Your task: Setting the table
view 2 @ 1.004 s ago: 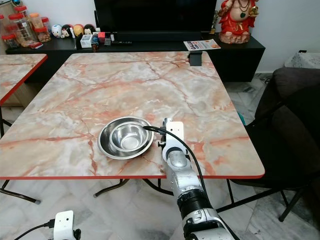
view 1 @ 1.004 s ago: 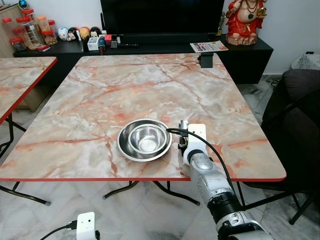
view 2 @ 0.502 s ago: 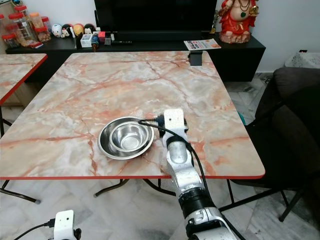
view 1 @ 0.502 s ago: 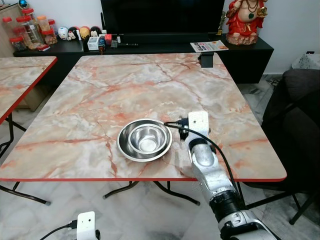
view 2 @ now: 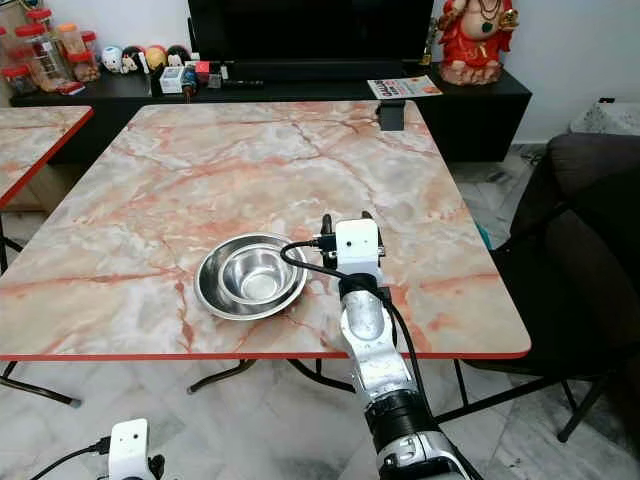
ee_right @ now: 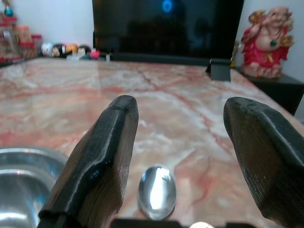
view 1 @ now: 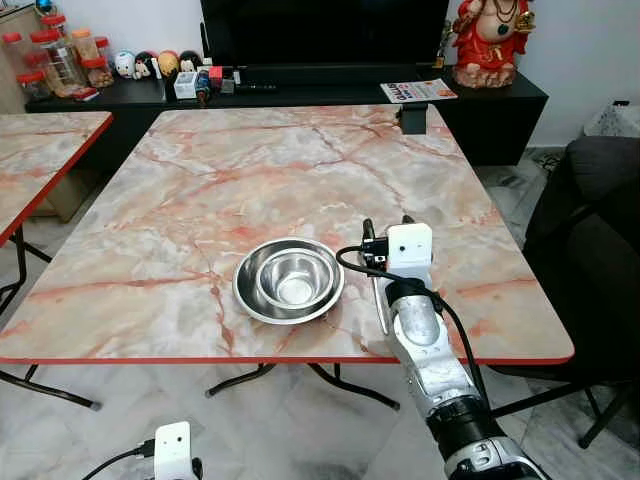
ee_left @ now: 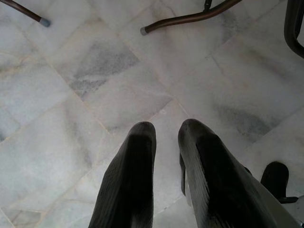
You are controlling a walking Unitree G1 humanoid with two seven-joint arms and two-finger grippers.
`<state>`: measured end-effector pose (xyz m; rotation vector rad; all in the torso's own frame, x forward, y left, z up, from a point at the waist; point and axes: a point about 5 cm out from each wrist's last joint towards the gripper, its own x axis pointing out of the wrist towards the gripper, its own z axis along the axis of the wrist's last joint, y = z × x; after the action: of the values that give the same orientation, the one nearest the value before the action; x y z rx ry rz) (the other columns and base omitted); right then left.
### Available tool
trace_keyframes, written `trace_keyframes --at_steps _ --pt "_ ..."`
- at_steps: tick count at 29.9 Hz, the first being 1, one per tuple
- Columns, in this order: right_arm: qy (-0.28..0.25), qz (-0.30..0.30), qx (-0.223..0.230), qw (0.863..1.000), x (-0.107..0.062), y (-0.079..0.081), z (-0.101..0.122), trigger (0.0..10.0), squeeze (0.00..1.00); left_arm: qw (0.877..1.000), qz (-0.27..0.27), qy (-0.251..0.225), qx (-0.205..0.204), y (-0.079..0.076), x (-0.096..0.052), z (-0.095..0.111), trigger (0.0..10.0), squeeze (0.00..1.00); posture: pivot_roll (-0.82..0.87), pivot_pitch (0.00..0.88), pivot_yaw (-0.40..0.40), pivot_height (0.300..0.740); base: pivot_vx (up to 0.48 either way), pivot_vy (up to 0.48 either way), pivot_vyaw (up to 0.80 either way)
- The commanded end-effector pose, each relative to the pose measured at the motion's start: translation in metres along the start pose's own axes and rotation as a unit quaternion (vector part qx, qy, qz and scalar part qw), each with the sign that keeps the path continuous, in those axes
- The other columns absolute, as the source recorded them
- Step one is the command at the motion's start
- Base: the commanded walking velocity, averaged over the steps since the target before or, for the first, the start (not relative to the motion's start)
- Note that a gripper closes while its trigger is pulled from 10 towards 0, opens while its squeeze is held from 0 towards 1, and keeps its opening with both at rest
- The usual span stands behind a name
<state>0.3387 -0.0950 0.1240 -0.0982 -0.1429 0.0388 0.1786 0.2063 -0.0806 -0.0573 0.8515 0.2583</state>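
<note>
Two nested steel bowls (view 1: 289,279) sit near the front edge of the marble table (view 1: 250,170). Just right of them my right gripper (view 1: 387,222) hovers well above the tabletop, open. A metal spoon (ee_right: 157,190) lies flat on the table below its fingers (ee_right: 102,156), touched by neither, and its thin handle (view 1: 380,305) shows beneath the wrist. The bowl rim (ee_right: 19,185) appears at the edge of the right wrist view. My left gripper (ee_left: 166,126) hangs idle above the floor, shut on nothing.
A second marble table (view 1: 40,150) stands to the left. A black TV cabinet (view 1: 300,95) with jars and a red statue (view 1: 490,40) runs behind. A small black stand (view 1: 412,118) sits at the table's far edge. A dark chair (view 1: 600,230) is close on the right.
My right gripper has risen higher above the table. The spoon's handle now shows on the table under the wrist. The bowls have not moved.
</note>
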Motion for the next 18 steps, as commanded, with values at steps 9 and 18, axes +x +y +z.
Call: trace_keyframes --at_steps 9,18 --pt "-0.052 -0.006 -0.011 0.999 0.001 0.001 0.015 10.0 0.0 1.0 0.005 0.007 -0.005 0.004 -0.001 -0.004 10.0 0.0 -0.03 0.0 0.021 0.709 0.0 0.437 0.0" --pt "-0.067 -0.009 -0.014 0.998 0.002 0.001 0.018 10.0 0.0 1.0 0.006 0.009 -0.003 0.005 -0.001 -0.005 10.0 0.0 -0.03 0.0 0.025 0.709 0.0 0.48 0.0"
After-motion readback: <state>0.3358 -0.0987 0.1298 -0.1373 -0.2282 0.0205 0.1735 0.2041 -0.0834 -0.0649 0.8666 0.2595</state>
